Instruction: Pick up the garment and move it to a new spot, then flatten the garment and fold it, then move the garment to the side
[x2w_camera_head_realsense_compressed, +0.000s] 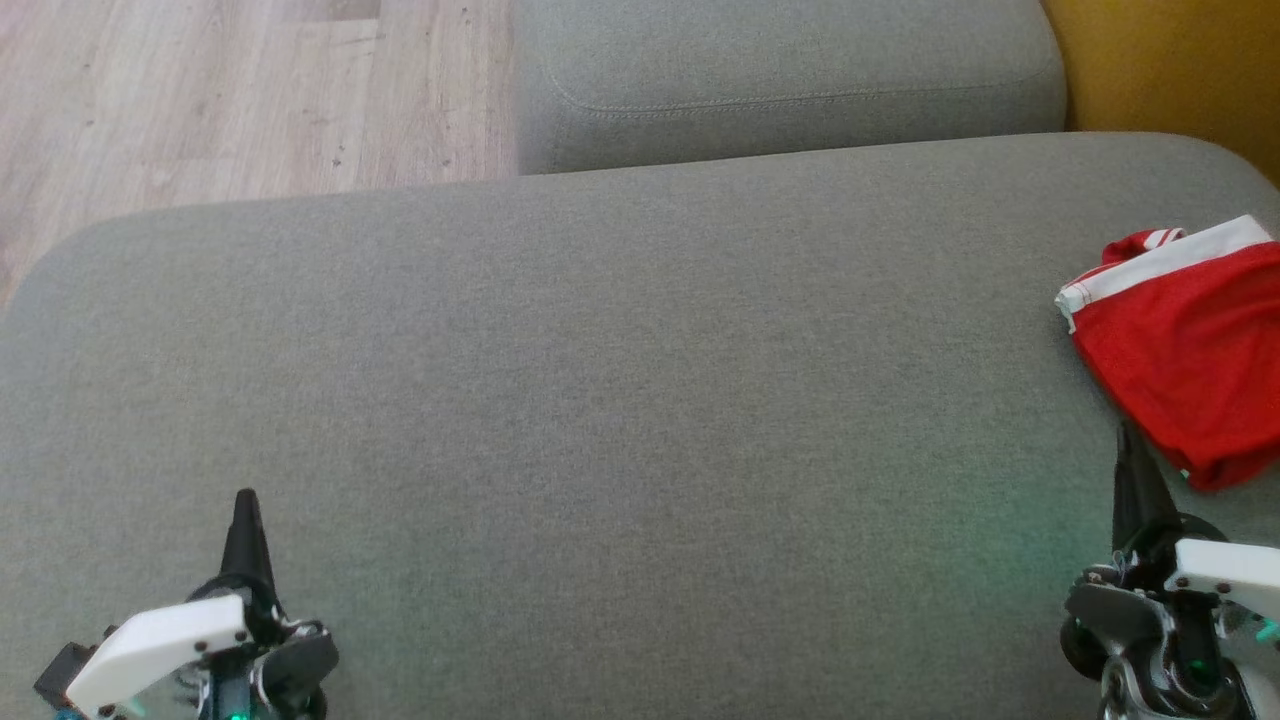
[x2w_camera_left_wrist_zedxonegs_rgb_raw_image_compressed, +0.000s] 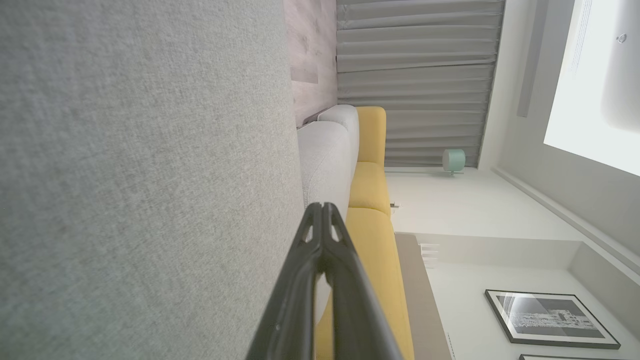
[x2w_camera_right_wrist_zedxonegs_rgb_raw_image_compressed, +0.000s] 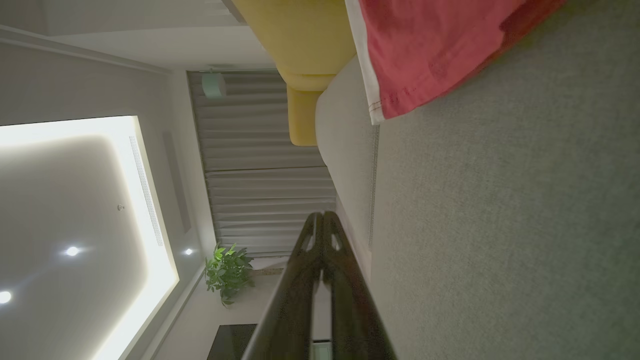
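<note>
We find the garment (x2w_camera_head_realsense_compressed: 1185, 360) at the right edge of the cushion (x2w_camera_head_realsense_compressed: 600, 400), with part of it cut off by the head view's border. It looks folded into a compact, fairly flat packet of red mesh. A white band (x2w_camera_head_realsense_compressed: 1160, 262) runs along its far side, and a bit of striped trim (x2w_camera_head_realsense_compressed: 1160, 238) peeks out behind that. No lettering shows. What we can see of it runs from the cushion's far side toward its near side, slanting rightward. We cannot tell its full long axis.

The right gripper (x2w_camera_head_realsense_compressed: 1126, 435) sits over the cushion's near right corner with its fingers pressed together and holding nothing. Its tip is just beside the garment's near hem, and they do not touch. The garment lies ahead of that tip and to its right.

The left gripper (x2w_camera_head_realsense_compressed: 246, 505) is at the cushion's near left corner. It is likewise closed and empty, and well apart from the garment, with bare cushion between them.

We judge the right arm to be the nearer one by far, so any further nudge or regrasp would fall to it. Since the garment already lies folded at the side, we judge the task close to finished.
</note>
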